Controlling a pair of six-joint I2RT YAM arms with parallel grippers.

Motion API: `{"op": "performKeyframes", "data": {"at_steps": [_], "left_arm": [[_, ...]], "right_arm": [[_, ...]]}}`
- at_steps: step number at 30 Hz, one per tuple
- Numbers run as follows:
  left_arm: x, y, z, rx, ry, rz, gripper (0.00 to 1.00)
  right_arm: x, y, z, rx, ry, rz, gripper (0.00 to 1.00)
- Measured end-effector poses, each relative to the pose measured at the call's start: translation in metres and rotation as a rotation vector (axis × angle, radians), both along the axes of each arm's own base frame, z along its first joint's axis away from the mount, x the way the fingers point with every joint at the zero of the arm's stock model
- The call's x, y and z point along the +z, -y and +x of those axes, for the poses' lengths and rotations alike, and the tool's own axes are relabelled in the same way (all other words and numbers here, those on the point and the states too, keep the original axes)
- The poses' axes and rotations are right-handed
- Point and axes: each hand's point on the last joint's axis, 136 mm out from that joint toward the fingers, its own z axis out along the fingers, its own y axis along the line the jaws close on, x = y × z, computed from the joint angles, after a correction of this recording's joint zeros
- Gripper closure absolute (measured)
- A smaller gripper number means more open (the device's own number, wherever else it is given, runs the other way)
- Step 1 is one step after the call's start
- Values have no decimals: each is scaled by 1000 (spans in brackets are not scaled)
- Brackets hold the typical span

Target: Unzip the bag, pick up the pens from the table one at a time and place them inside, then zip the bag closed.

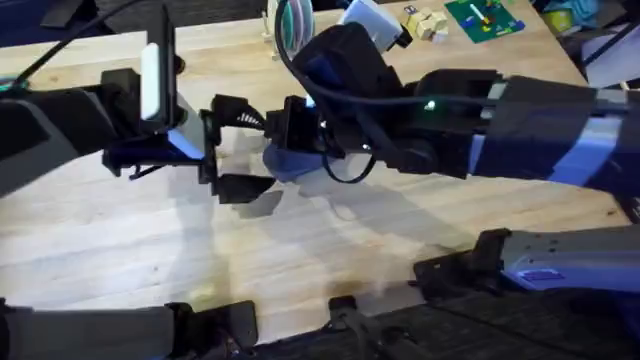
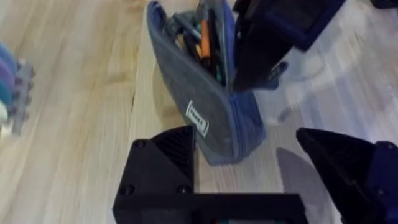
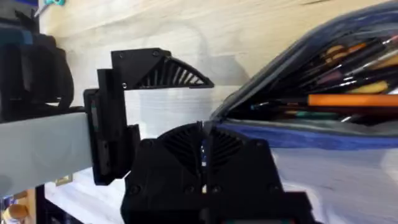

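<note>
The blue-grey bag lies on the table with its zipper open. Several pens rest inside it, among them an orange pen. In the overhead view a patch of the bag shows beneath the right arm. My left gripper is open, its black fingers straddling the bag's near end. Reaching across the middle, my right gripper is shut at the rim of the opening, apparently on the zipper. From overhead, the left gripper sits just left of the right gripper.
A rack of coloured discs stands at the far edge of the table. At the far edge are also small wooden blocks and a green board. Bare wood lies in front of the arms.
</note>
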Motion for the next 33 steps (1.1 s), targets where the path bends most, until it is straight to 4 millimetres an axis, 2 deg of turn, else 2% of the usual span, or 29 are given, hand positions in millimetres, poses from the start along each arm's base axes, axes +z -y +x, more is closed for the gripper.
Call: {"op": "performKeyframes", "data": {"at_steps": [7, 9, 10, 19, 24, 28, 33], "left_arm": [[3, 10, 13, 16, 20, -11, 38], [3, 10, 15, 30, 3, -13, 135], [3, 10, 15, 37, -7, -12, 148], [2, 11, 17, 71, -68, -10, 137], [-5, 19, 15, 51, -100, -8, 136], [-14, 22, 13, 46, -135, -6, 173], [-12, 23, 16, 46, -120, -19, 177]], "right_arm": [[0, 0, 0, 0, 0, 0, 969], [0, 0, 0, 0, 0, 0, 969], [0, 0, 0, 0, 0, 0, 969], [0, 0, 0, 0, 0, 0, 969], [0, 0, 0, 0, 0, 0, 969], [0, 0, 0, 0, 0, 0, 969], [-1, 0, 0, 0, -2, -2, 969]]}}
